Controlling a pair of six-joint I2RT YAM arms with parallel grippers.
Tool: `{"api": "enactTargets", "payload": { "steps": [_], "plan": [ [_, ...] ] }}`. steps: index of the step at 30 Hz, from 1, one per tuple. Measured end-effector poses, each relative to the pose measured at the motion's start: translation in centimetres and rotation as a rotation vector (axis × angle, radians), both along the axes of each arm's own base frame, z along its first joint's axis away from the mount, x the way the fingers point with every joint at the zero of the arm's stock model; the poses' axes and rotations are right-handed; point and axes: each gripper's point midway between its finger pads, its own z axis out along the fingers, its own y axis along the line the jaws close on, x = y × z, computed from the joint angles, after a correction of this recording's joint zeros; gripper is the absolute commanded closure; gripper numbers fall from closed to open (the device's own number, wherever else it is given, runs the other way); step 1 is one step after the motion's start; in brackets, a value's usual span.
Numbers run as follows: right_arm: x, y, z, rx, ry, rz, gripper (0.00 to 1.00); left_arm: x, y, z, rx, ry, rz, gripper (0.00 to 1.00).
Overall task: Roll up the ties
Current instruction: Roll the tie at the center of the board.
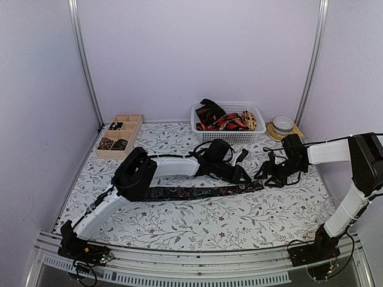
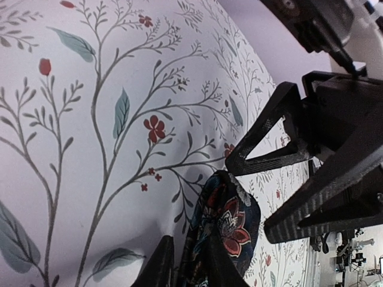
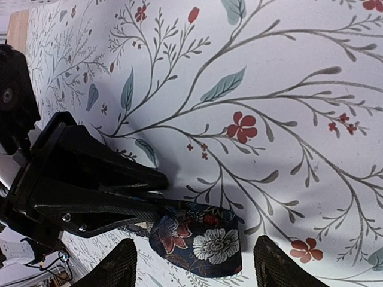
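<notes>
A small booth with pale purple walls and a flowery counter.

The back wall (image 1: 197, 54), the left wall (image 1: 36, 119) and the right wall (image 1: 353, 72) are plain and smooth. A shiny metal pole stands in each back corner, one on the left (image 1: 84, 60) and one on the right (image 1: 314, 54). The counter (image 1: 197, 218) has a white cloth with thin grey twigs, grey-green leaves and little red flowers. A silver metal rail (image 1: 197, 260) runs along the near edge. The light is soft and even, with faint shadows on the cloth.
</notes>
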Motion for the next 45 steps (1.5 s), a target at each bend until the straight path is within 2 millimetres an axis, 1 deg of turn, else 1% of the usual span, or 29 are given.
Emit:
{"api": "enactTargets", "payload": {
  "steps": [4,10,15,20,25,27,29,31,34,35,39,43,44,45],
  "plan": [
    [-0.7,0.3,-1.0,0.017,0.026,0.028,0.38,-0.3,0.6,0.0,0.024,-0.014,0.010,0.79],
    [-0.9,1.2,-1.1,0.067,0.021,0.068,0.44,-0.3,0.7,0.0,0.035,-0.026,0.023,0.80],
    [-1.1,1.9,-1.2,0.116,0.024,0.089,0.52,-0.4,0.8,0.0,0.039,-0.028,0.026,0.80],
    [-1.1,2.4,-1.4,0.151,0.026,0.101,0.58,-0.6,0.9,0.0,0.040,-0.028,0.026,0.80],
    [-1.2,2.4,-1.5,0.156,0.033,0.100,0.72,-0.6,1.0,0.0,0.040,-0.032,0.030,0.80],
    [-1.2,2.3,-1.6,0.150,0.034,0.097,0.80,-0.6,1.0,0.0,0.042,-0.032,0.032,0.80],
    [-1.3,2.1,-1.8,0.135,0.036,0.092,0.82,-0.7,1.1,0.1,0.042,-0.033,0.034,0.79],
    [-1.3,1.9,-2.1,0.116,0.037,0.089,0.83,-0.8,1.3,0.1,0.046,-0.028,0.038,0.76],
    [-1.3,1.4,-2.3,0.084,0.044,0.080,0.83,-0.8,1.7,0.3,0.048,-0.021,0.043,0.68],
    [-1.2,1.3,-2.3,0.073,0.043,0.079,0.83,-0.7,1.8,0.4,0.049,-0.019,0.046,0.63],
    [-0.7,0.9,-2.3,0.010,0.030,0.081,0.83,-0.6,2.6,1.1,0.053,-0.010,0.059,0.40],
    [-0.5,0.8,-2.3,-0.022,0.022,0.087,0.83,-0.6,2.8,2.2,0.043,-0.072,0.036,0.08],
    [-0.5,0.8,-2.3,-0.022,0.022,0.089,0.83,-0.7,2.7,2.5,0.035,-0.104,0.021,0.01],
    [-0.5,0.9,-2.3,-0.021,0.021,0.089,0.83,-0.7,2.7,2.9,0.030,-0.143,0.004,0.00]
  ]
}}
